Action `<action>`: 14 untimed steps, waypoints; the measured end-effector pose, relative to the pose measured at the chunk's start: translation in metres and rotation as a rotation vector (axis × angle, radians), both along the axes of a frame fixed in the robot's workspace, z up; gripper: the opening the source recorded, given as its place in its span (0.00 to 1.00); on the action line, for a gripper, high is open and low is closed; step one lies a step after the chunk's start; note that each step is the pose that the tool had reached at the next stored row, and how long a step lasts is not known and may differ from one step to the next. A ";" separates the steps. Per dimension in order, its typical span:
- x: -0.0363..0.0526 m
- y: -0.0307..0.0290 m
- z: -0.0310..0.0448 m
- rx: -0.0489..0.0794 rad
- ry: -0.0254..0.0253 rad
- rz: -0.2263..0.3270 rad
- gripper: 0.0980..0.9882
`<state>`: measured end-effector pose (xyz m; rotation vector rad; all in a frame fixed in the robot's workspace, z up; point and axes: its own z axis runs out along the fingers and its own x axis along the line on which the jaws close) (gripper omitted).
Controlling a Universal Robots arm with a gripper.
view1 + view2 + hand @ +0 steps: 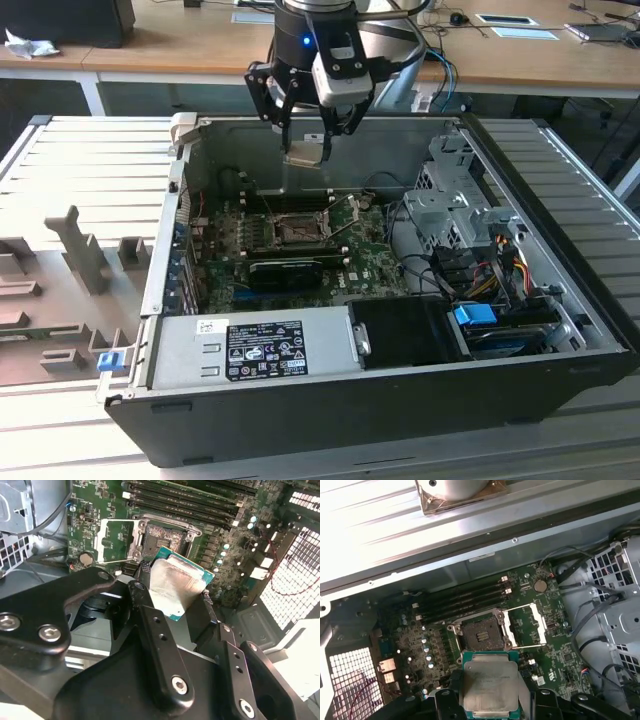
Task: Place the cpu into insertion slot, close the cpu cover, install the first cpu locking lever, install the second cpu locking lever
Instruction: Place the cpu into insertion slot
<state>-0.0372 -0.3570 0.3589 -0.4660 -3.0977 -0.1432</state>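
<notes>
My gripper (305,140) hangs over the back of an open computer case, shut on the cpu (305,153), a flat silver-faced square chip with a green edge. In both wrist views the cpu (175,587) (490,685) sits between the black fingers (145,610), held by two opposite edges. Below it, apart from the chip, the insertion slot (481,631) (165,539) (297,232) shows its dark centre uncovered on the green board. The cpu cover (525,625) (117,540), a silver frame with a square window, is swung open and lies flat beside the slot.
Memory sticks (290,200) run along the slot's far side and a long black card (290,270) lies on its near side. A grey power supply (255,350) fills the case front, with a drive cage (455,200) and cables at the exterior view's right. Grey fixtures (80,250) stand outside the case.
</notes>
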 end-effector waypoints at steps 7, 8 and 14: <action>0.0000 0.0000 0.0000 0.000 0.0000 -0.050 0.48; 0.0000 0.0000 0.0000 0.000 0.0000 -0.058 0.48; 0.0000 0.0000 -0.0001 0.000 0.0000 -0.116 0.48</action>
